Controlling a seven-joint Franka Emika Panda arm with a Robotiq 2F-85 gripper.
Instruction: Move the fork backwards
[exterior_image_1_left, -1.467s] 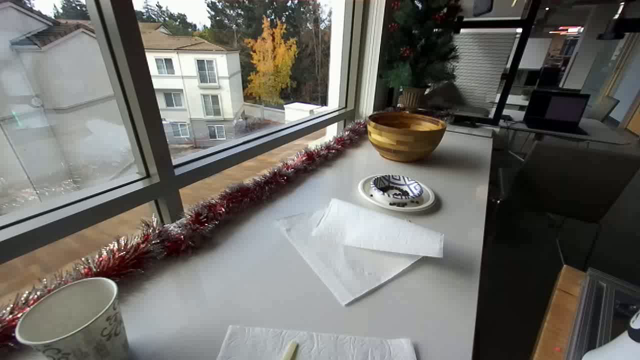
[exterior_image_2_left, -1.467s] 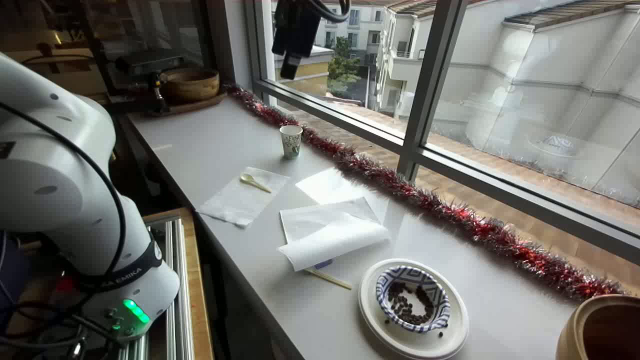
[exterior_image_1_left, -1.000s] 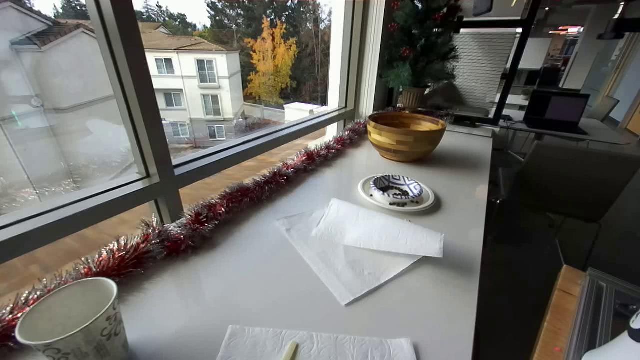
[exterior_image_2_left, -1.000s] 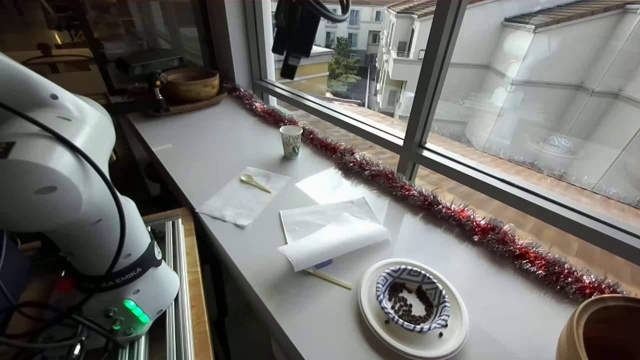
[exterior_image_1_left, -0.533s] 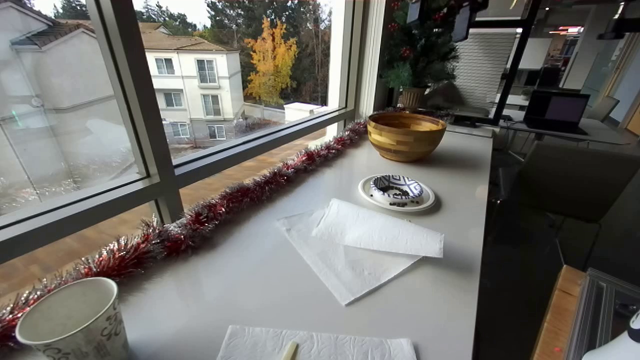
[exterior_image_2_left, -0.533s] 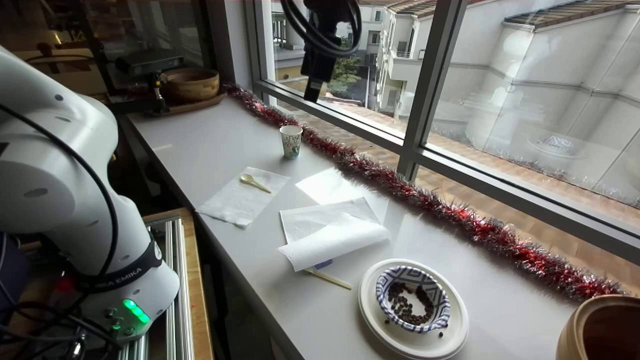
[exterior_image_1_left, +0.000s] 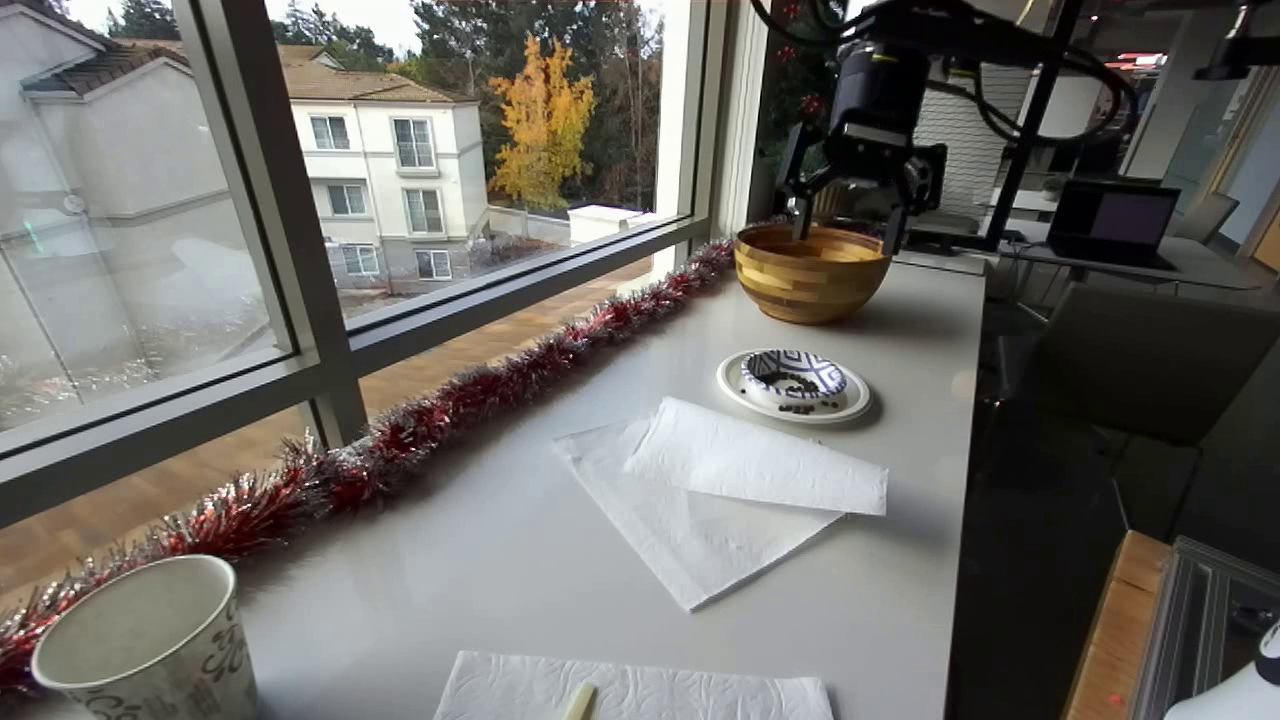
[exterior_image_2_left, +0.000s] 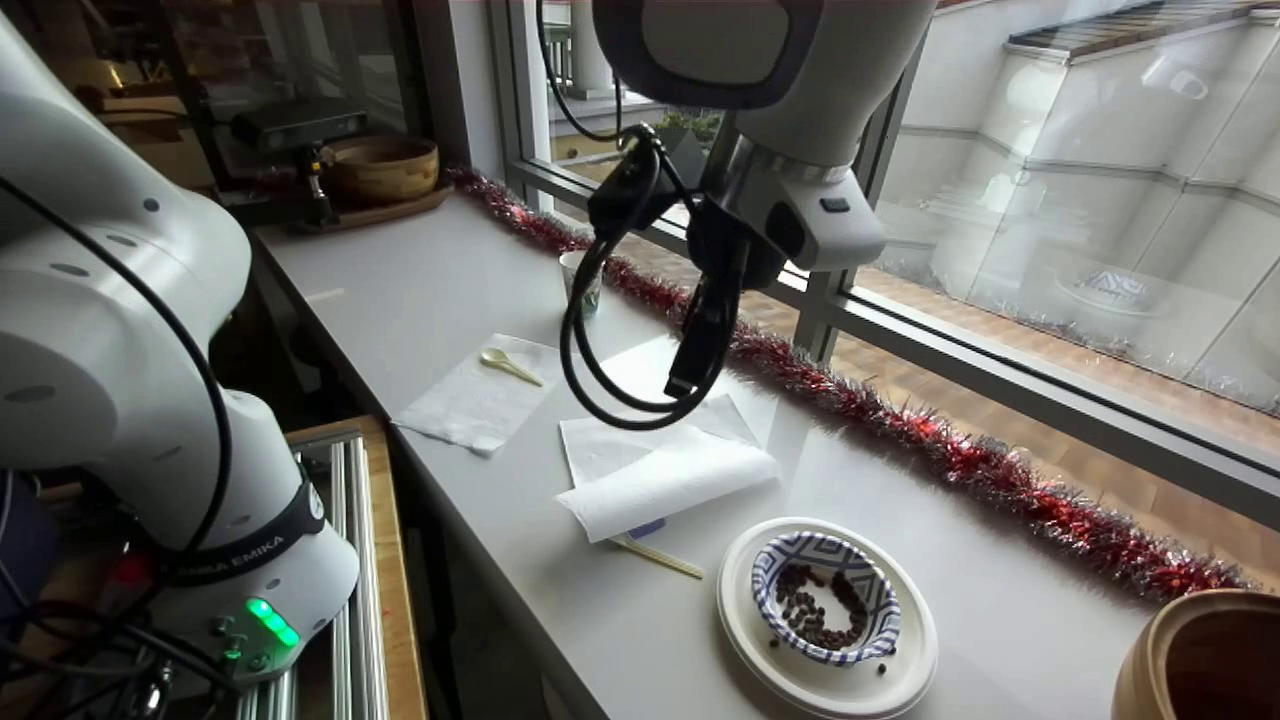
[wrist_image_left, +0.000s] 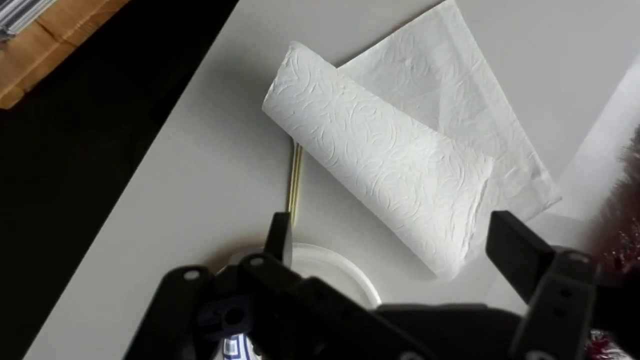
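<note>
A pale yellow utensil handle, likely the fork (exterior_image_2_left: 660, 558), sticks out from under a folded white napkin (exterior_image_2_left: 670, 480). Its head is hidden beneath the napkin, so I cannot confirm its kind. The handle also shows in the wrist view (wrist_image_left: 295, 182), running down behind my left finger. My gripper (wrist_image_left: 392, 235) is open and empty, above the table near the napkin and the plate. In an exterior view its two fingers (exterior_image_1_left: 848, 232) hang spread apart, overlapping the wooden bowl behind them.
A white plate (exterior_image_2_left: 728, 640) holds a patterned bowl (exterior_image_2_left: 885, 610) with dark beans. A pale spoon (exterior_image_2_left: 512, 368) lies on another napkin (exterior_image_2_left: 450, 415). A paper cup (exterior_image_1_left: 150, 640), wooden bowl (exterior_image_1_left: 815, 280) and tinsel garland (exterior_image_1_left: 480, 400) are along the table. Its edge drops off near the robot base.
The arm and gripper have come down from above into both exterior views, toward the napkin and plate. The napkins, handle, spoon and plate have not moved.
</note>
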